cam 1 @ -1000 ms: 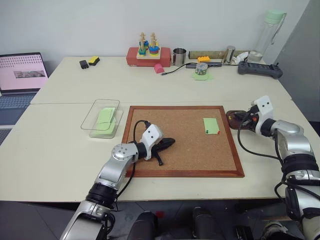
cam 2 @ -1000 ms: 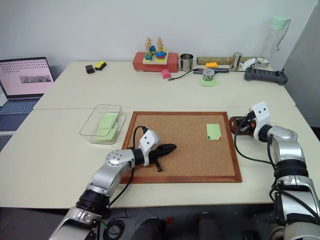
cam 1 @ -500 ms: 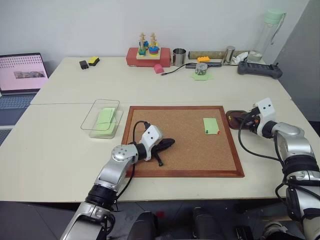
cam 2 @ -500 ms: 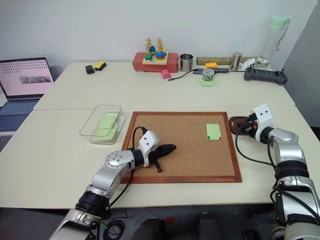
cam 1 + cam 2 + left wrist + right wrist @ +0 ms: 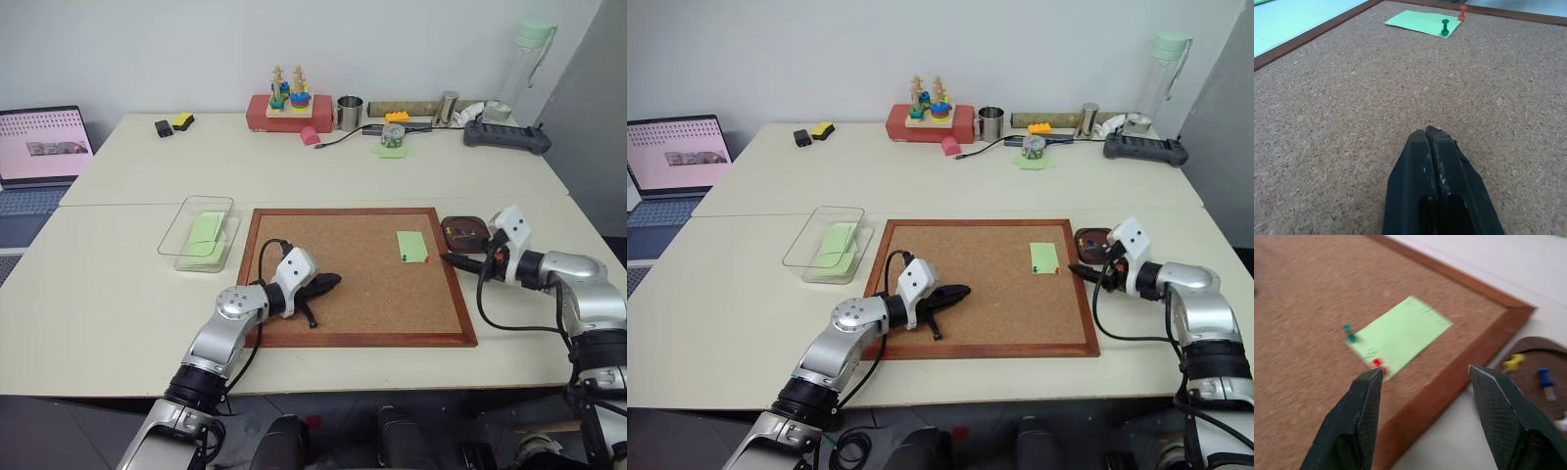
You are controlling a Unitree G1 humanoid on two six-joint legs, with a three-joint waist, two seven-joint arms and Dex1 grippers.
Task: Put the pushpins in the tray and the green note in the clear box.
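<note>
The left gripper is seen lying on the cork board, its jaws pressed together with nothing between them. The right gripper is held over the board's right frame, jaws spread wide and empty, the corner of the green note just beyond the left jaw's tip in its own wrist view.

One green note is pinned near the board's right edge, and two pushpins are counted on it: a green pushpin and a red pushpin at the note's near end. The tray rests on the desk just outside the board's right frame, beside the right gripper. The clear box sits on the desk to the left of the board, well apart from the note, with light-green paper already lying inside it.

In the head views the tray's contents are too small to make out; the right wrist view shows what appear to be a yellow pin and a blue pin lying in its recess, with something pale at the picture's edge that cannot be identified. The left wrist view shows both pushpins standing upright at the note's edge, the red one at its very corner. At the back of the desk a toy stacker, and a metal cup, and at its left side a laptop, are seen in the head views.
</note>
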